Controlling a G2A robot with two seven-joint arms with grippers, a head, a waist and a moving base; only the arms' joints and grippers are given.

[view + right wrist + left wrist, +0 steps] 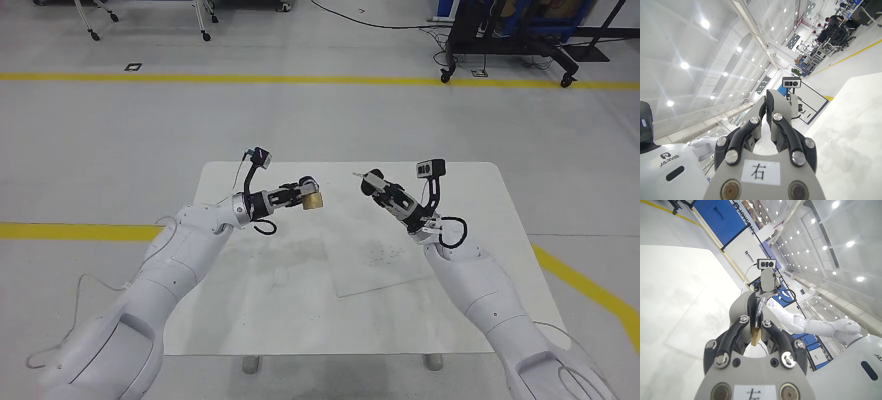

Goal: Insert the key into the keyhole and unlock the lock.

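Above the table (300,320), the left gripper (303,192) clamps a brass padlock (314,201), which faces the right gripper (372,182); that gripper's jaws are pinched on what looks like the key (360,177), pointing back across a gap.

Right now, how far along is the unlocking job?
Done: both pieces are lifted off the table. In hand: the left gripper is shut on the brass lock; the right gripper pinches a thin sliver, seemingly the key. Left: a gap separates them, so inserting and turning remain.
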